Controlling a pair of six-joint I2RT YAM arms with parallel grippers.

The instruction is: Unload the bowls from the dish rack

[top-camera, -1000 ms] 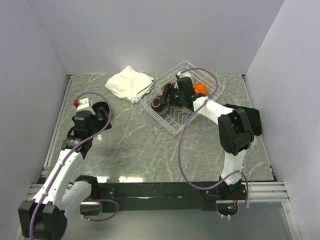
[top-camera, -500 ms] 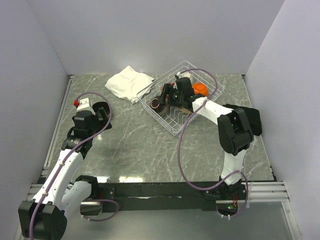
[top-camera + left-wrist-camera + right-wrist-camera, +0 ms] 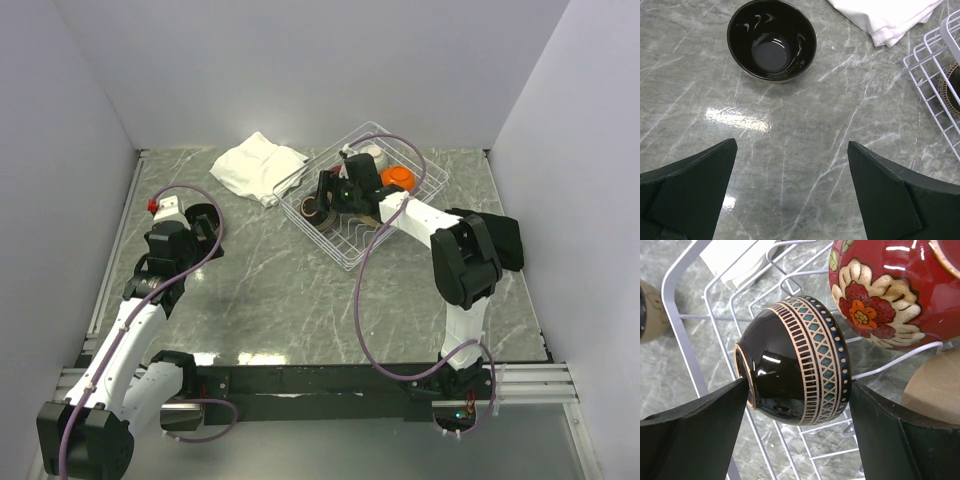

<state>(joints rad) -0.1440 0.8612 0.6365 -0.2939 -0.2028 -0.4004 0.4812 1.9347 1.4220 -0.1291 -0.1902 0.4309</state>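
Observation:
The white wire dish rack (image 3: pixel 352 246) stands at the back centre and also shows in the right wrist view (image 3: pixel 686 340). In it a black bowl with a tan and teal patterned band (image 3: pixel 795 362) lies on its side. My right gripper (image 3: pixel 797 390) is shut on this bowl, one finger on its foot and one on its rim; in the top view it (image 3: pixel 325 200) is over the rack's left part. A red floral bowl (image 3: pixel 890 290) sits beside it. My left gripper (image 3: pixel 792 150) is open and empty above the table, near a plain black bowl (image 3: pixel 771 40).
A folded white cloth (image 3: pixel 258 167) lies left of the rack, also in the left wrist view (image 3: pixel 885 17). A black cloth (image 3: pixel 508 240) lies at the right. A tan round item (image 3: pixel 935 390) lies in the rack. The rack's corner (image 3: pixel 935 55) shows at the left wrist view's right edge.
My right gripper has shifted a little left and toward the back inside the rack, with the patterned bowl. The left arm has not moved.

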